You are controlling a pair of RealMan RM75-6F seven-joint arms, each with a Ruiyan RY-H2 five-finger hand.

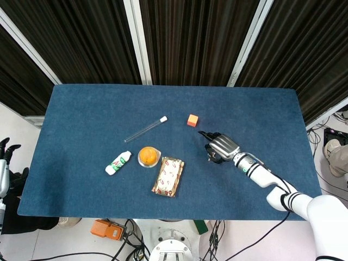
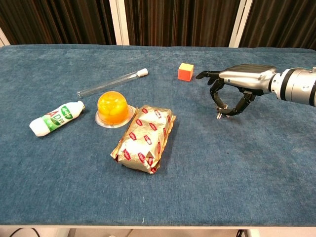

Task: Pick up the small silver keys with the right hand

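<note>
Under the curled fingers [image 2: 216, 96]: small silver keys [image 2: 220, 113]
Left hand [image 1: 5, 149] off the table edge, fingers apart; right hand [image 2: 237, 88] pinches the tiny glinting metal keys, dangling just beneath its fingertips above the blue cloth [image 2: 197, 163]

This looks like a robotics lab or test cell, not a home. A counter covered in dark blue felt-like cloth [image 1: 81, 114] stands before black pleated curtains [image 1: 190, 38] hung between white metal frame posts [image 1: 138, 41]. Loose black cables [image 1: 239, 242] and an orange box-shaped device [image 1: 106, 229] lie on the pale floor below the counter's front edge. On the cloth sits an unrelated assortment: a clear glass test tube with a white cap [image 2: 112, 82], a small orange foam cube [image 2: 185, 71] and a gold foil snack packet [image 2: 144, 138].
</note>
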